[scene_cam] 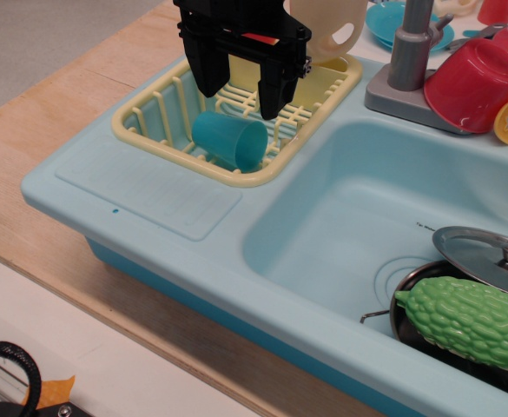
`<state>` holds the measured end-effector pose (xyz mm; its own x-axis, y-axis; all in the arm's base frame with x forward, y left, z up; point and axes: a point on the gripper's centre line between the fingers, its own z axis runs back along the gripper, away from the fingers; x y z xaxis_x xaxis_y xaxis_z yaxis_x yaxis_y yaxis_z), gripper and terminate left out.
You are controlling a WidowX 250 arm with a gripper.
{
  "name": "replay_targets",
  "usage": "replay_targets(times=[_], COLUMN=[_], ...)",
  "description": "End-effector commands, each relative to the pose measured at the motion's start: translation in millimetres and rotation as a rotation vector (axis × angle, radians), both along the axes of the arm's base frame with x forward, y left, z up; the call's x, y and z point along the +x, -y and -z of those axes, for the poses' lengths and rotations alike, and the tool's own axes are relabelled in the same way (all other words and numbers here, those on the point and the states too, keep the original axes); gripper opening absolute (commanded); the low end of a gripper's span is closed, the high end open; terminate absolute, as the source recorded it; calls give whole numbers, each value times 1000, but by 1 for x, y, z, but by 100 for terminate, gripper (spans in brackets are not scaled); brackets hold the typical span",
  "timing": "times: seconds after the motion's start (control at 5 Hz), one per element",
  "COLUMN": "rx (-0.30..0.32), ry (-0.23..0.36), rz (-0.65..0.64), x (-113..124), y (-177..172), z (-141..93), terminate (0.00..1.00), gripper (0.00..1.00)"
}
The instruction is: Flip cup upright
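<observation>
The cup [229, 140] lay on its side in the yellow rack [154, 130]; the gripper [241, 102] hung just above it, jaws wide apart and empty. Best to descend squarely, pinch the tapered wall, then rotate it upright

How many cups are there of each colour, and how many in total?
Teal-blue cups: 1, the small teal-blue plastic tumbler lying on its side in the pale yellow plastic dish rack, below the black robot hand.
Red cups: 2, the larger red plastic cup, tipped over beside the grey toy faucet, and a smaller one at the top right edge.
Total: at least 3.
</observation>
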<state>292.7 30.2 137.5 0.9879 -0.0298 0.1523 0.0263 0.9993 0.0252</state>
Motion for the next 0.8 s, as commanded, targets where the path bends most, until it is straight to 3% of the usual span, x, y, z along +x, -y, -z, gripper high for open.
replay_targets(times=[0.0,0.2,0.6], rx=[0,75,125], ry=[0,-31,-52], rz=[0,-45,-69], x=[0,1,12], y=[0,4,5], z=[0,7,14], terminate=[0,0,0], gripper=[100,100,100])
